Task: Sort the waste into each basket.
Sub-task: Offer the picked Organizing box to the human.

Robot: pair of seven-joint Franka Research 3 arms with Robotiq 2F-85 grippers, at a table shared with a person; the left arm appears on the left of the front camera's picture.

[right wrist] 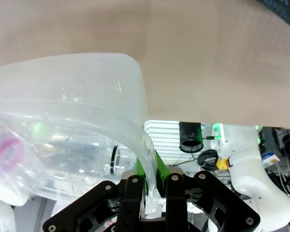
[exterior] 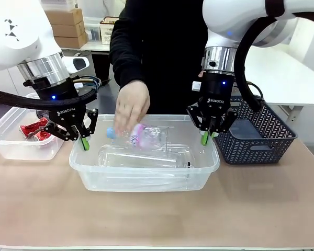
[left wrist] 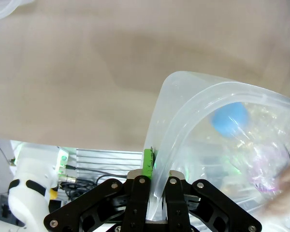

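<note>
Bottles are what I'm watching here, and both my grippers are busy with the tub that takes them. My left gripper is clamped on the rolled rim of the middle tub at its left end; the left wrist view shows the rim pinched between the green pads. My right gripper is clamped on the same rim at the right end. I judge I'm steadying the tub for loading. A person's hand lowers a clear bottle with a blue cap and pink label into it, above another bottle lying inside. Red cans sit in the left tub. A dark lattice basket stands to the right.
</note>
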